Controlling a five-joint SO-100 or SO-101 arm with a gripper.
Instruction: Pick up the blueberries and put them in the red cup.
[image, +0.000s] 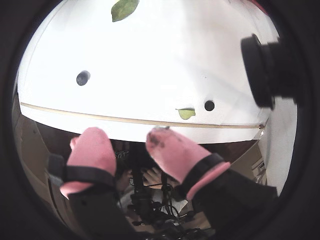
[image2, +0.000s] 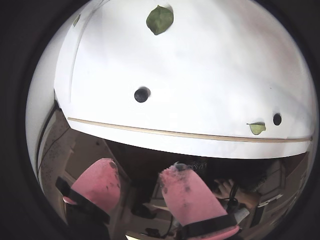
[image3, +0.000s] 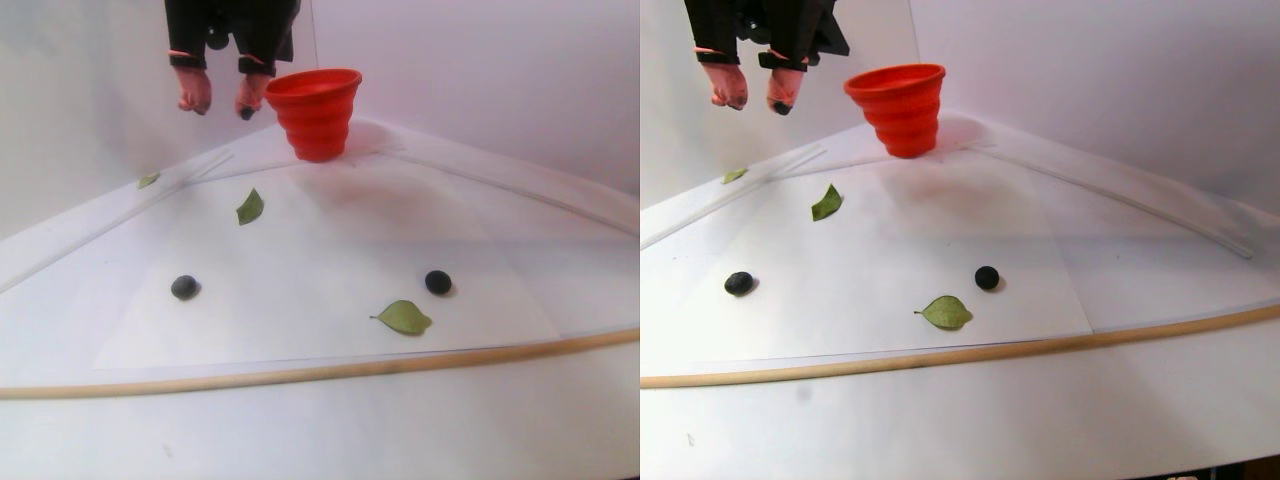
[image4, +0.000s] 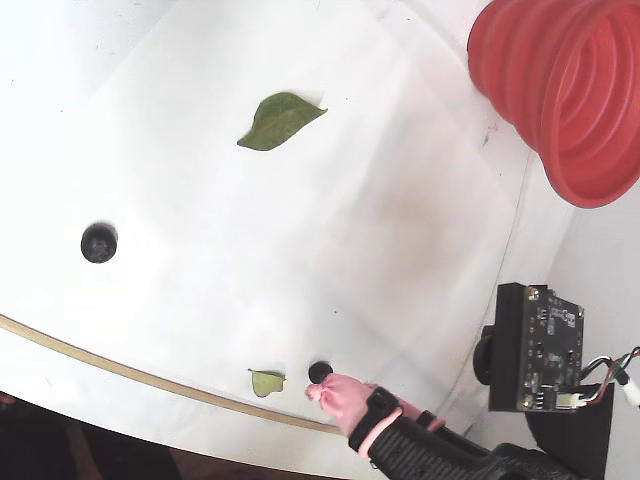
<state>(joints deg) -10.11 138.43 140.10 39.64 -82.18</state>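
The gripper (image3: 222, 108), two black fingers capped in pink padded sleeves, hangs high above the white bench (image3: 300, 420), close beside the rim of the bright red ribbed collapsible cup (image3: 315, 112), which stands at the far corner. In the stereo pair view a small dark speck sits at the tip of the finger nearest the cup; it may be a berry held against one pad, but the wrist views show the two pink fingertips (image: 95, 147) apart with open air between them and nothing clearly pinched, so I judge the gripper spread, with that speck left uncertain.

Two small, round, near-black matte blueberries lie on the bench well below and away from the gripper: one (image3: 185, 287) to the left in the stereo pair view, the other (image3: 438, 282) to the right, just beside a flat green leaf (image3: 405, 318). A second green leaf (image3: 249, 207) lies nearer the cup, and a small one (image3: 148, 181) off toward the bench edge. A thin wooden strip (image3: 300, 372) borders the work area.

The height and closeness to the cup rim suggest a position suited to dropping into the wide mouth or clearing it. Both visible berries remain outside the cup; what the cup holds cannot be seen
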